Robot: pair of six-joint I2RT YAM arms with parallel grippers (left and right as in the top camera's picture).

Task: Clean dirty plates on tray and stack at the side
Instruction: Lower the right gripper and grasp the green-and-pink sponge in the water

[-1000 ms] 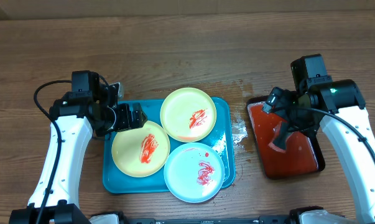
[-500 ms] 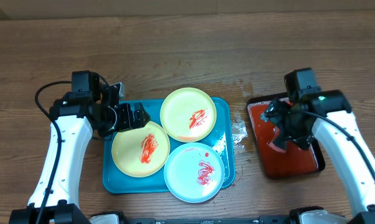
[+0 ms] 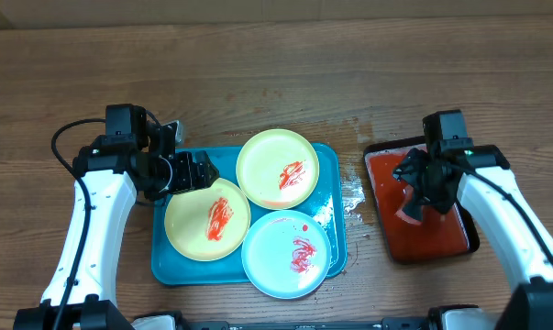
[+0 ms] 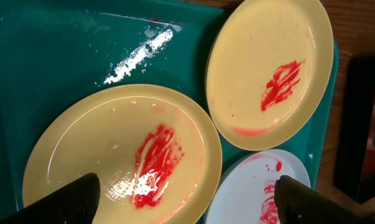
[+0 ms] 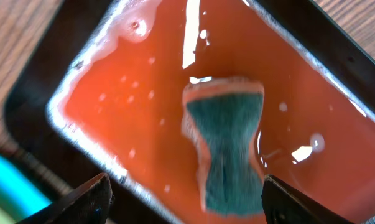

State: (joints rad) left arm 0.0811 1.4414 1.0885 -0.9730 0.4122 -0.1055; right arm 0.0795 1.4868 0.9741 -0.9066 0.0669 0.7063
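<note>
While your left arm rises along the left edge of the overhead frame, your left gripper (image 3: 196,171) points rightward over the upper-left corner of the large turquoise-blue rectangular plastic tray (image 3: 162,268). Its jaws are spread wide with nothing between them. The nearer pale yellow-green round plastic plate (image 3: 207,220), streaked with red sauce, lies just below and ahead of those fingertips (image 4: 63,199). They do not touch its rim. A second yellow-green plate (image 3: 278,168) sits at the upper middle of the tray and overlaps the first one's edge. The pale blue-white round plate (image 3: 287,254) lies at the lower right, hanging over the tray's bottom rim. Both of these also carry red smears. Your right arm comes up the right edge of the frame and bends inward. Your right gripper (image 3: 423,194) hangs nose-down over the smaller black rectangular tray (image 3: 374,150), which holds cloudy red liquid (image 5: 143,93). Its jaws stand wide to either side of a green sponge (image 5: 224,149) that lies pinched-waisted in the liquid. The right fingertip is just beside the sponge and the left one is clearly apart from it. Everything rests on a brown wood-grain table (image 3: 276,73). Water droplets (image 3: 354,197) are scattered on the wood between the two trays, and a pale wall strip runs along the top of the frame.
</note>
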